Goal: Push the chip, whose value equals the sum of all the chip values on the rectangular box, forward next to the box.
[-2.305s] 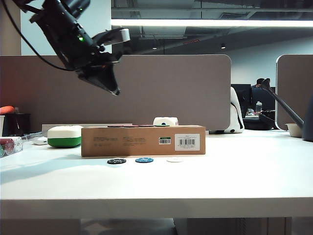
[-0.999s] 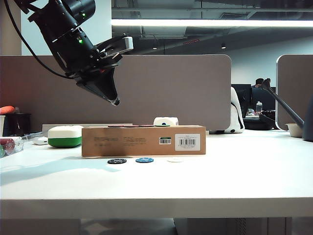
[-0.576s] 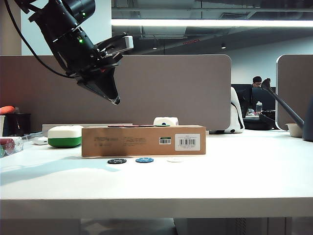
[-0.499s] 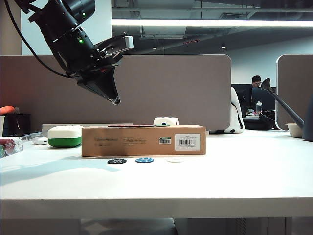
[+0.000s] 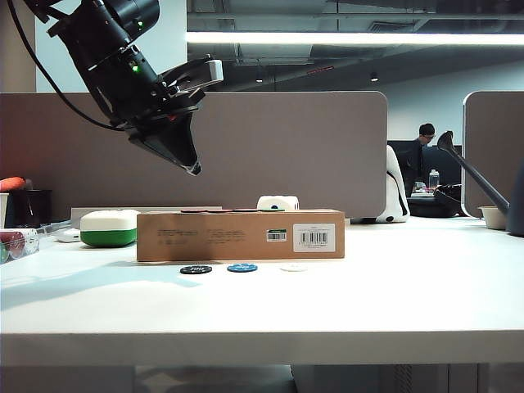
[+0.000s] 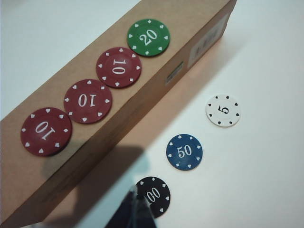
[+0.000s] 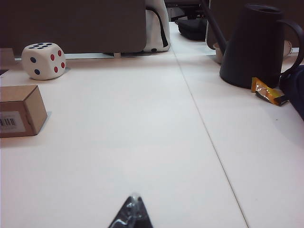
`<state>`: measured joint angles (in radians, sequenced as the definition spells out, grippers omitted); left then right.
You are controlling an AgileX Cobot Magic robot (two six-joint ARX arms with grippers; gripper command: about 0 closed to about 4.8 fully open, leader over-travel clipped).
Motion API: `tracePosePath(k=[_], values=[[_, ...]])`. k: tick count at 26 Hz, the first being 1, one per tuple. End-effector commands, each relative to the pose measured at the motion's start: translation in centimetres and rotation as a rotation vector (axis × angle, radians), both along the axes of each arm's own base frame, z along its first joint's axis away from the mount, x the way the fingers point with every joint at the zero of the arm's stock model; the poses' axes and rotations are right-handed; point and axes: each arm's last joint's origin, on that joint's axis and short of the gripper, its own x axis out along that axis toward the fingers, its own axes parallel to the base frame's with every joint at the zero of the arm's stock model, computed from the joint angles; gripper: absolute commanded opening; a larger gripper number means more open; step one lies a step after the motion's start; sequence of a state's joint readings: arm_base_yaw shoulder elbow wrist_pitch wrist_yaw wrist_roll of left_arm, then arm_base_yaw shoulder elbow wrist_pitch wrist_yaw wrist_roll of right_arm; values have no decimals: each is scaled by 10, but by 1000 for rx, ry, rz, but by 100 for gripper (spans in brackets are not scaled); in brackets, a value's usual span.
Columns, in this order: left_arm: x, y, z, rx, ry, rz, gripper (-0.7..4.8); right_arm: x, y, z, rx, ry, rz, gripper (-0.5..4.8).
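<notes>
The rectangular box (image 6: 109, 109) is carrying three maroon 10 chips and one green 20 chip (image 6: 148, 37). The blue 50 chip (image 6: 184, 152) is lying on the worktop (image 6: 266, 180) just beside the box, between the black chip (image 6: 153, 196) and the white chip (image 6: 223, 110). The left pincer (image 5: 193, 170) is hanging above the box, tips pressed together. The right pincer (image 7: 131, 213), likewise closed, is sitting low, well apart from the box.

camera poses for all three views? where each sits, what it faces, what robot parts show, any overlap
Exterior: table height, facing the box's long side; left arm and left gripper hang above it.
Left wrist: above, looking down on the box top and blue chip; gripper tip shows, shut.
Right wrist: low over the table, facing a die and black jug; right gripper tip shut.
Shared: all see the box.
</notes>
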<state>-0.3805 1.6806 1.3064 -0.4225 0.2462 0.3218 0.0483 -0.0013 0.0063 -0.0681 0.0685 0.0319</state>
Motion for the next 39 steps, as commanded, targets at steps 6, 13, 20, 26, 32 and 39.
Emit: tracePosePath(k=[6, 13, 20, 26, 32, 39], values=[[1, 0, 3, -7, -20, -2, -5, 0, 3, 0, 27, -16, 101, -1], [1, 0, 3, -6, -19, -2, -5, -1, 9, 16, 558, -103, 316, -1], [1, 0, 3, -6, -20, -2, -5, -11, 8, 51, 738, -350, 430, -3], [1, 0, 3, -6, -20, -2, -5, -14, 7, 92, 772, -307, 374, -4], [1, 0, 3, -7, -20, -2, -5, 37, 16, 144, 733, -69, 447, -4], [1, 0, 3, -7, -22, -2, -5, 116, 81, 140, 547, 194, 520, -5]])
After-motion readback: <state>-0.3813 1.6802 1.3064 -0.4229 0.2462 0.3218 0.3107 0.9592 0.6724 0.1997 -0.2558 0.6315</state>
